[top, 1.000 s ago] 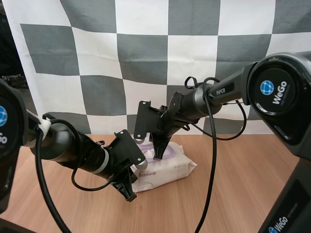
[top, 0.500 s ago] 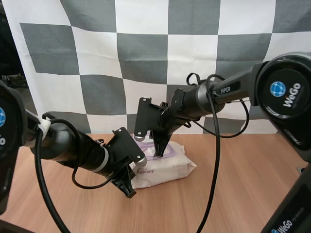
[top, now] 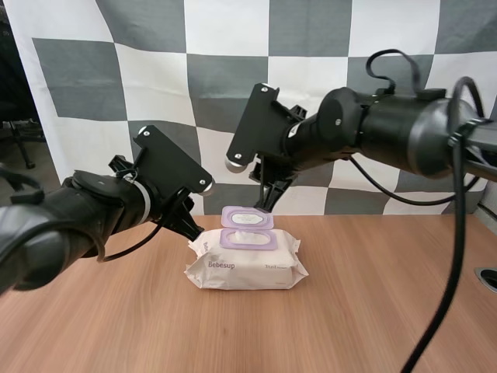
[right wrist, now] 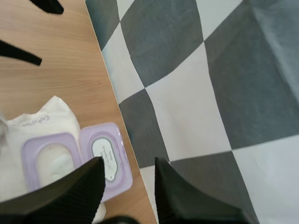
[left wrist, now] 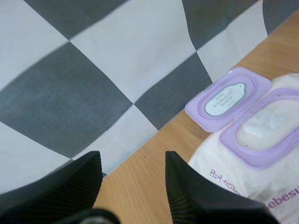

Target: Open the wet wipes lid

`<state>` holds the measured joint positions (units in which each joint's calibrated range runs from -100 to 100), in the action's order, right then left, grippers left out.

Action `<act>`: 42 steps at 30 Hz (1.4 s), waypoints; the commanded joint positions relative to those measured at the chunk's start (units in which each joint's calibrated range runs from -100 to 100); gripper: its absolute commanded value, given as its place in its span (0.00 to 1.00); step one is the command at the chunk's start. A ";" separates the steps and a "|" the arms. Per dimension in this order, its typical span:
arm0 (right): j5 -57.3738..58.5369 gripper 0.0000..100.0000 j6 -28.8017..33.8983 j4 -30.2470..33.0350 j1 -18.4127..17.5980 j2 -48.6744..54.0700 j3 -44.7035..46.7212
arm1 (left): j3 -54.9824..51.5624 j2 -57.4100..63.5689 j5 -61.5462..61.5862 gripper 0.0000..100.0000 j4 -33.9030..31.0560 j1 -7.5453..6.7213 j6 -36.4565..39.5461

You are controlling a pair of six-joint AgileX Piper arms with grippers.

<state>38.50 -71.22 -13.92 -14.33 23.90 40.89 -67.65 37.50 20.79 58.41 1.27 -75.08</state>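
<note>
The purple lid (top: 248, 217) lies folded back off the wet wipes pack (top: 245, 266), so opening looks done. The left tool (left wrist: 132, 157) and right tool (right wrist: 127, 163) hang spread, empty.

Wipes pack (left wrist: 233, 186) partly cut off, left wrist view

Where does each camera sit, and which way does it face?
High view: behind and above, facing down at the table; left arm and right arm flank the wet wipes pack.
Left wrist view: on the left arm, past its open left gripper at the open lid.
Right wrist view: likewise, right gripper open.
Shared: the pack.
</note>
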 commanded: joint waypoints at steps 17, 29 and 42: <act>26.44 0.00 26.47 6.56 12.16 46.20 0.00 | 0.03 42.38 2.15 0.00 -1.34 11.32 34.61; 8.92 0.00 27.60 -2.50 17.29 64.02 10.08 | -5.74 42.49 17.77 0.00 -11.01 11.32 39.67; -12.20 0.00 23.21 -5.93 18.58 66.74 34.08 | -19.15 42.49 0.78 0.00 -1.89 11.32 39.57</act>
<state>33.56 -43.58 -19.77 4.21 90.75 61.32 -76.31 80.07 32.17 48.24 12.56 -35.36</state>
